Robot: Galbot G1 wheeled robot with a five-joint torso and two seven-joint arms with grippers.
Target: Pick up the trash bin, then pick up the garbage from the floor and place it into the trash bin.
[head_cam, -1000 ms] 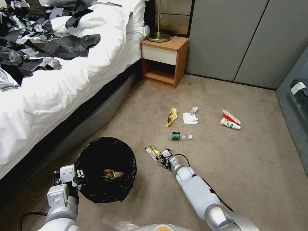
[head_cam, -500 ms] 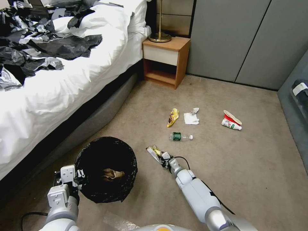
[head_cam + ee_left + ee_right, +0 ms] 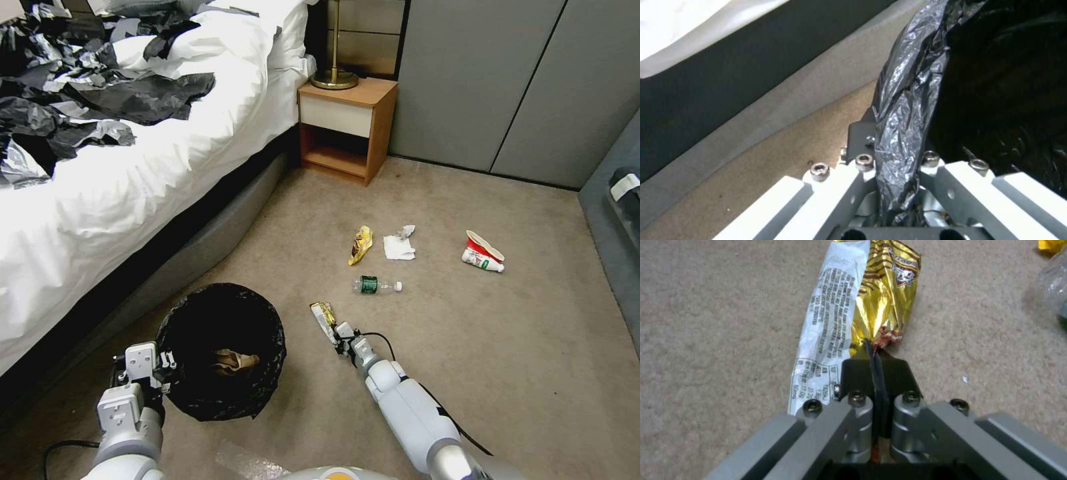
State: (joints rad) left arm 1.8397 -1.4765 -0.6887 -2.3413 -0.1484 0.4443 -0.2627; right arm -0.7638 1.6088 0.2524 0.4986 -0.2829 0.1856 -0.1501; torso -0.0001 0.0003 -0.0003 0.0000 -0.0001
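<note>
Head view: left gripper [image 3: 162,375], jaws closed on the bag-lined rim, holds the trash bin [image 3: 220,352] beside the bed [image 3: 133,173]. Right gripper [image 3: 339,331], jaws pinched shut on a gold snack wrapper [image 3: 324,313], sits low over the floor [image 3: 520,347], near the bottle [image 3: 375,286].

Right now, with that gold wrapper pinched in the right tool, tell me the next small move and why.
Probably lift the right tool a little, then swing it toward the trash bin. Its fingers are shut on the gold wrapper, which lies low over the carpet, while the left tool grips the bin's bag-lined rim to the left.
</note>
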